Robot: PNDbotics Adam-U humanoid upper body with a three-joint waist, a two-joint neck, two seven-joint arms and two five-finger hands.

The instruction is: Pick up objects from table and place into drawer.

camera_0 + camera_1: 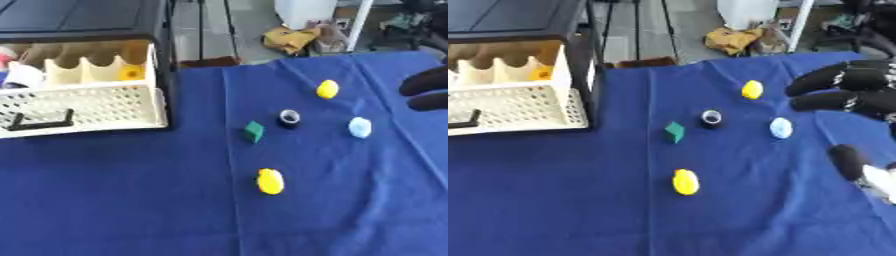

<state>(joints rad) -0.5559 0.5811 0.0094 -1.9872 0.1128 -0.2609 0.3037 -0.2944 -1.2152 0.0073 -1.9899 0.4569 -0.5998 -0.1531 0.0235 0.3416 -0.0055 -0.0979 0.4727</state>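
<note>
Five small objects lie on the blue cloth: a yellow piece (327, 89) at the back, a black-and-white ring (289, 118), a green block (254, 131), a pale blue piece (360, 127) and a yellow oval (270, 181) nearest me. The cream drawer (86, 107) stands pulled out at the left, with a yellow item (131, 73) in a rear compartment. My right hand (846, 90) hovers at the right edge, fingers straight and spread, thumb below, right of the pale blue piece and holding nothing. The left hand is out of sight.
A black cabinet frame (162, 45) surrounds the drawer, whose black handle (39, 122) faces me. White and pink items (19, 72) sit in the drawer's left end. Beyond the table's far edge lie a brown bundle (291, 39) and a white post on the floor.
</note>
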